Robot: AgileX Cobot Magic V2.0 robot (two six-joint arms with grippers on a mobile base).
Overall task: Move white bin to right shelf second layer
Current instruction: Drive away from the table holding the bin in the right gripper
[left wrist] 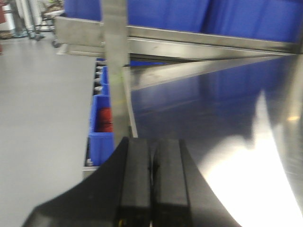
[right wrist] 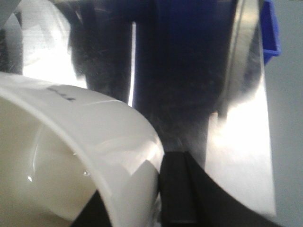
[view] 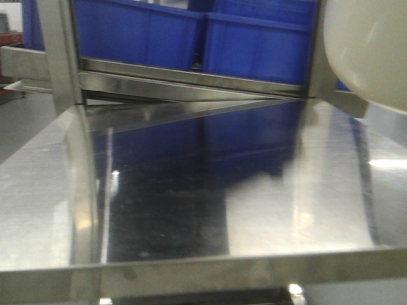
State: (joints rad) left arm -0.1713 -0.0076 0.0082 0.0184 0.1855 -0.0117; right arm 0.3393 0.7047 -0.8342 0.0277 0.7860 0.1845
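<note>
The white bin [view: 365, 51] hangs in the air at the top right of the front view, above the steel tabletop [view: 191, 190]. In the right wrist view my right gripper [right wrist: 158, 165] is shut on the white bin's [right wrist: 71, 156] rim, one black finger [right wrist: 176, 184] outside the wall and the other inside. My left gripper [left wrist: 152, 161] is shut and empty, low over the tabletop's left edge [left wrist: 208, 109]. The roller level of the right shelf is out of view.
Blue crates [view: 191, 32] sit on a steel rack level [view: 191, 79] behind the table. A steel upright [view: 60, 57] stands at the left. More blue bins [left wrist: 102, 127] sit low beside the table. Grey floor [left wrist: 42, 104] lies to the left.
</note>
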